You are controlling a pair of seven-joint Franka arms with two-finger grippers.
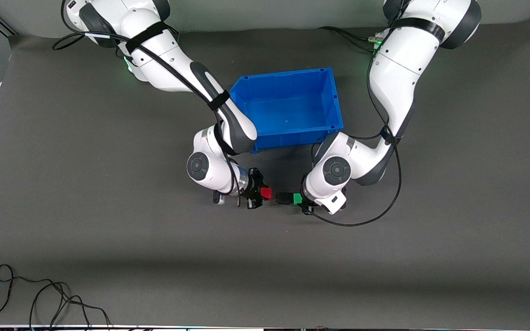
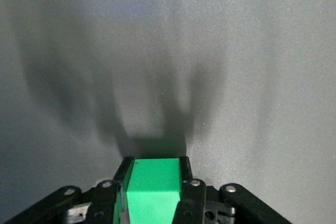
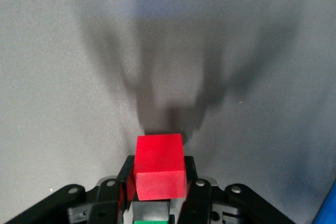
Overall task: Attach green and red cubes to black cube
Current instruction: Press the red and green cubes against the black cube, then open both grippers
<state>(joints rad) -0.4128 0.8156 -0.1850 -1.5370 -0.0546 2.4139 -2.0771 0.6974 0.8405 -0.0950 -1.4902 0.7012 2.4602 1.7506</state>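
You are looking at a robot lab: two white arms (image 1: 173, 69) mounted at one edge of a bench (image 1: 62, 184) covered in plain grey matting, a blue bin (image 1: 288, 108), and loose cables (image 1: 39, 299) trailing across the mat.

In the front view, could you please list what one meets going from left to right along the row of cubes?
Right hand → red cube → black cube → green cube → left hand.

I see two white arms (image 1: 398, 73) with dark grey joint caps — black straps, black cables (image 1: 387, 202), black grippers (image 1: 256, 193) with silver screws (image 3: 232, 188).
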